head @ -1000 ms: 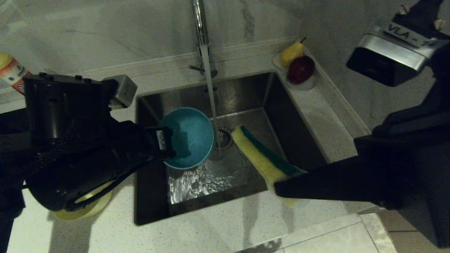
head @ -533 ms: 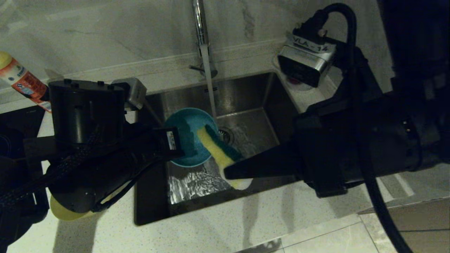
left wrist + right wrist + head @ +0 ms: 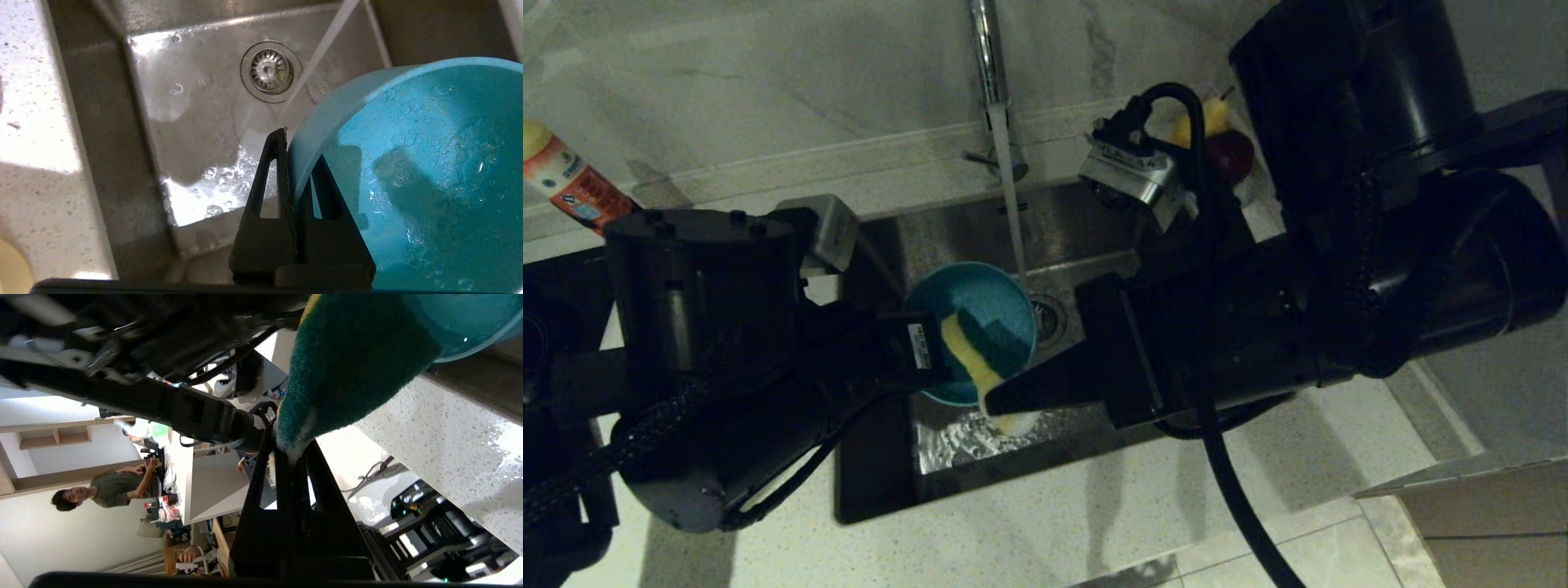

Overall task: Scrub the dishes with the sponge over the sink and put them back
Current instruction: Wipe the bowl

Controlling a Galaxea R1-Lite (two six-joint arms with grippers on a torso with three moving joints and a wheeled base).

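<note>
Pinching the blue bowl (image 3: 980, 322) by its rim over the sink (image 3: 1094, 220) with my left gripper (image 3: 292, 163), I'd sweep the sponge (image 3: 972, 351), clamped in my right gripper (image 3: 292, 457), firmly round the bowl's inside.

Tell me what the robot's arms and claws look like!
Both arms are chunky black tubes with black cables. Each claw, left claw and right claw, has two flat, pointed black fingers with triangle-shaped holes. A shiny silver camera box sits on the right wrist, with a white label.
</note>
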